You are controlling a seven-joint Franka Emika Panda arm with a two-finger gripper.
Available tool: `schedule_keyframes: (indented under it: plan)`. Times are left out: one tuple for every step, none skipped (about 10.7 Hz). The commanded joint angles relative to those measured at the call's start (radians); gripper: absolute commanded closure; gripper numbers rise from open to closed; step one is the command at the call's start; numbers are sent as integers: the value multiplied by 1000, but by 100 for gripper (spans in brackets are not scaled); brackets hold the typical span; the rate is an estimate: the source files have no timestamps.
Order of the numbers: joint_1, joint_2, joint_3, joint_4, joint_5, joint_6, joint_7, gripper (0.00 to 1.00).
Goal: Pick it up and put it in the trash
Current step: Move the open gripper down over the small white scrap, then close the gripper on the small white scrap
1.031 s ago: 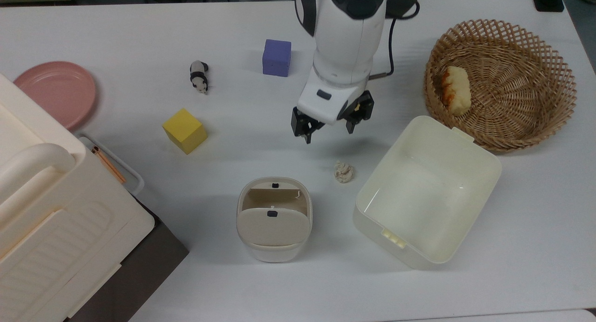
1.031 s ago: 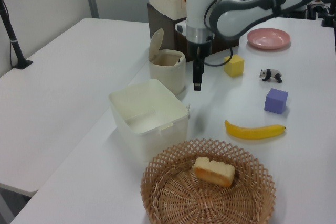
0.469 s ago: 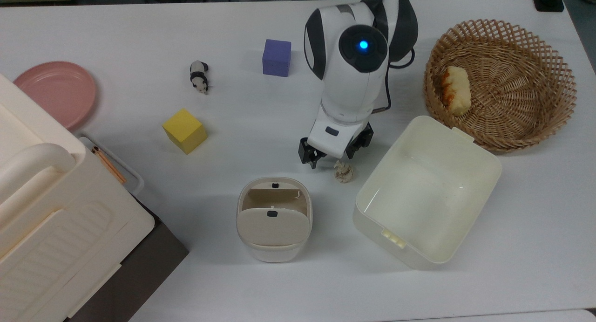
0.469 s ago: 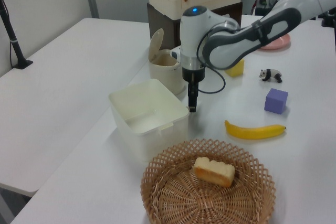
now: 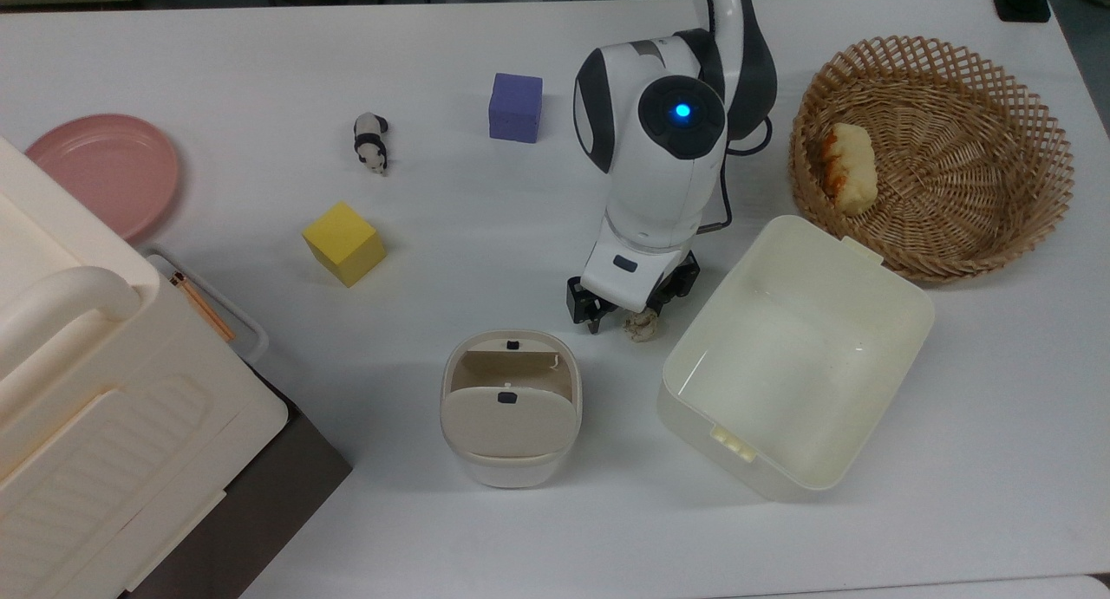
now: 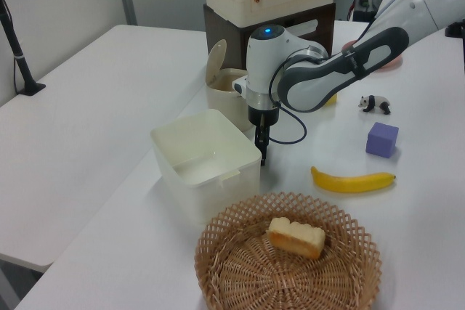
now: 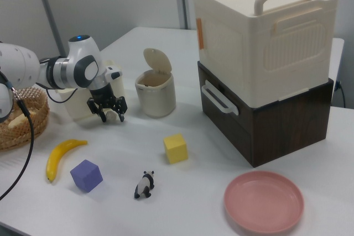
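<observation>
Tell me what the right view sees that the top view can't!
Right view: the banana and the front handle of the dark box. Top view: the inside floor of the tub. Both: the open gripper straddling the paper wad, the bin, the yellow cube, the purple cube, the panda and the pink plate.

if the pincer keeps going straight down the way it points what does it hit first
Most likely the paper wad, which sits between the open fingers of the pincer; just under it is the table. Exact height is hard to judge.
</observation>
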Motion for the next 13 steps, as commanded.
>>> schedule_keyframes:
  plan:
    - [24, 12, 3, 15, 10, 16, 41, 21]
    - [26, 13, 4, 37, 8, 16, 48, 23]
    - [32, 18, 4, 40, 8, 16, 49, 28]
    - [38, 18, 3, 41, 7, 17, 49, 33]
    - [37, 21, 3, 55, 5, 34, 49, 36]
    - [37, 24, 3, 57, 1, 57, 49, 36]
    - [37, 33, 3, 57, -13, 68, 49, 38]
    - [37, 35, 3, 57, -19, 79, 49, 44]
    - [38, 39, 3, 57, -21, 80, 48, 50]
    - [40, 40, 3, 57, -34, 79, 48, 55]
    - [41, 40, 3, 54, -44, 79, 48, 59]
    - [53, 41, 3, 52, -45, 77, 48, 61]
    - [56, 37, 1, 52, -44, 73, 46, 62]
